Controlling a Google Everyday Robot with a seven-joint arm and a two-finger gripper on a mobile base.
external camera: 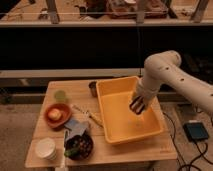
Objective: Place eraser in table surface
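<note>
My gripper [137,106] hangs from the white arm over the right half of the yellow bin [122,127], pointing down, well above its floor. Its tip is dark. I cannot make out the eraser as a separate thing; it may be hidden at the gripper's tip or inside the bin. The light tan slatted table surface [127,152] carries the bin and the other items, and bare wood shows along its front edge and left side.
Left of the bin are a dark cup [93,88], a green lid [61,95], an orange plate with food [56,114], a grey-blue cloth [76,127], a dark bowl [80,147] and a white cup [46,148]. A black device [195,131] lies on the floor at the right.
</note>
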